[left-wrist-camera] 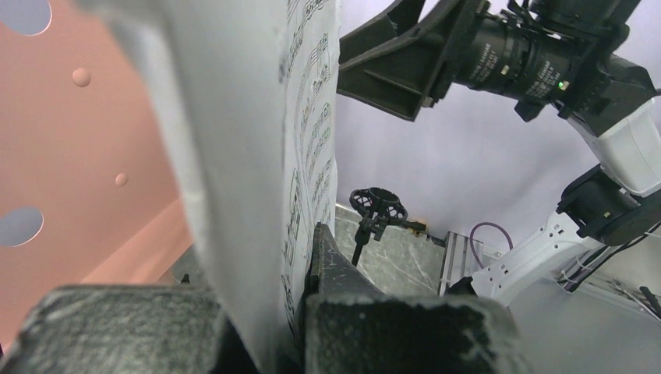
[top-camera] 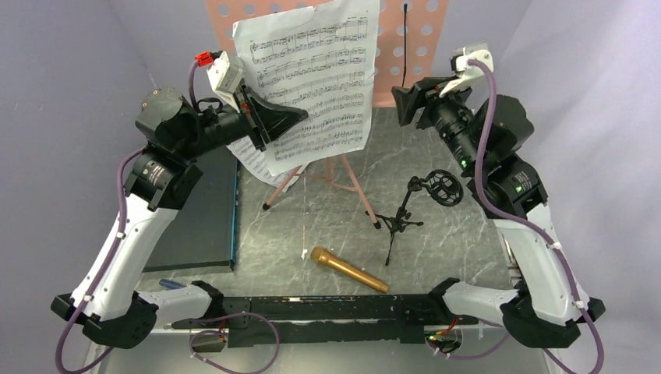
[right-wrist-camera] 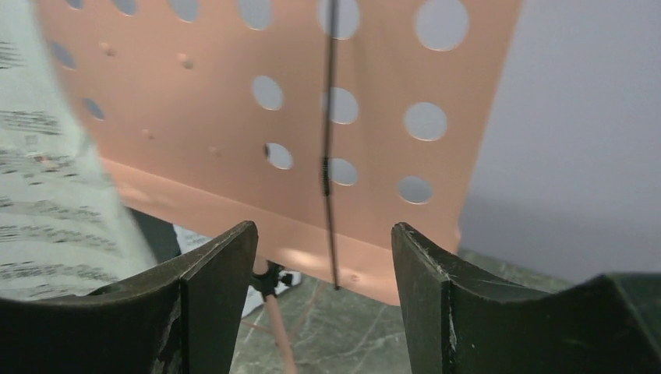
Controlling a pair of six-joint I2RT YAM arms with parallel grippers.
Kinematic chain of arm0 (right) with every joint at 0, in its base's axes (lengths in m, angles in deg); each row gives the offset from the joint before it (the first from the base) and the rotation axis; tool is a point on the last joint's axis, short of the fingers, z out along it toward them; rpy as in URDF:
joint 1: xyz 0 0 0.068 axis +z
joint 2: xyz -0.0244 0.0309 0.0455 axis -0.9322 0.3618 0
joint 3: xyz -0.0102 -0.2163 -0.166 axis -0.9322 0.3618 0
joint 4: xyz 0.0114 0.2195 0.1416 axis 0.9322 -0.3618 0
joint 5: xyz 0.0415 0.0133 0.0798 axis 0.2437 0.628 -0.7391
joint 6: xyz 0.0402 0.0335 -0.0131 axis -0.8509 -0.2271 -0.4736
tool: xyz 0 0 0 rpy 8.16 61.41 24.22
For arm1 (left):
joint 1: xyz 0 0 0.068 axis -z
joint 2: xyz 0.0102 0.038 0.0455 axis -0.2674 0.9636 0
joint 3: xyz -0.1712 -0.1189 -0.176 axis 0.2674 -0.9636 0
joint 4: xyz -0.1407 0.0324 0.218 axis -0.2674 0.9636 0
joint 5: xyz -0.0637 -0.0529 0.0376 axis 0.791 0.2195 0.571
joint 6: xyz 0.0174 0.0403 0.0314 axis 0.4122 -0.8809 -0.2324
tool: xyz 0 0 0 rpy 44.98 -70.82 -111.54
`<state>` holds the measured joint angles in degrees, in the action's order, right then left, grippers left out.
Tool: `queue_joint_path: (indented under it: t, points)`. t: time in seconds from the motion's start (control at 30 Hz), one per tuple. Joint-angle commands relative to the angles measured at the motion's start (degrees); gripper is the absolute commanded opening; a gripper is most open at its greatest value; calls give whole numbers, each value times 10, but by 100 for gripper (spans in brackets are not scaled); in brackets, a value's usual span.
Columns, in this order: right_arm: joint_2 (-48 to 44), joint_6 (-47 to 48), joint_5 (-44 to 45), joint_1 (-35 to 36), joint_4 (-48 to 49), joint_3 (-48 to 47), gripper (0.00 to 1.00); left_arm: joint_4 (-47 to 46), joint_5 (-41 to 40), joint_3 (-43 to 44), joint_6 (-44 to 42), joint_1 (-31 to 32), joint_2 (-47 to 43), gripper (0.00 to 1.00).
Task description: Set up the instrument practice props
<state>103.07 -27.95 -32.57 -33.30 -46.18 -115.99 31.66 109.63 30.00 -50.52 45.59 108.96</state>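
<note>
The pink perforated music stand (top-camera: pixel 425 31) stands at the back on tripod legs (top-camera: pixel 351 183). My left gripper (top-camera: pixel 273 121) is shut on a white sheet-music page (top-camera: pixel 316 78) and holds it upright in front of the stand; the page (left-wrist-camera: pixel 308 140) shows edge-on between the fingers (left-wrist-camera: pixel 335 265). More white pages (top-camera: pixel 251 160) lie under the stand at the left. My right gripper (top-camera: pixel 409 101) is open and empty, facing the stand's right part (right-wrist-camera: pixel 312 117) and its thin black page-holder wire (right-wrist-camera: pixel 329 156). The gold microphone (top-camera: pixel 348 269) lies on the table at the front. The small black tripod mic stand (top-camera: pixel 405 214) stands right of it.
A dark flat rectangular case (top-camera: pixel 199 210) lies at the left on the grey marble tabletop (top-camera: pixel 452 249). Purple walls close the back and sides. A black rail (top-camera: pixel 327 308) runs between the arm bases at the front edge.
</note>
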Motion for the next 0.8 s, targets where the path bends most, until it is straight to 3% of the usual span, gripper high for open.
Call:
queue_joint_path:
  t: [0.0, 0.1, 0.27, 0.77]
  points:
    - [-2, -32, -129, -104, -42, -46, 66, 17, -6, 31, -12, 1, 5, 3]
    - [0, -73, -287, -196, -38, -50, 65, 23, -8, 36, -13, 1, 7, 3]
    - [15, -86, -411, -243, -42, -58, 64, 31, -6, 50, -17, 0, 14, 2]
    - [50, -135, -464, -257, 8, -97, 56, 4, -31, 90, -16, 1, 59, 3]
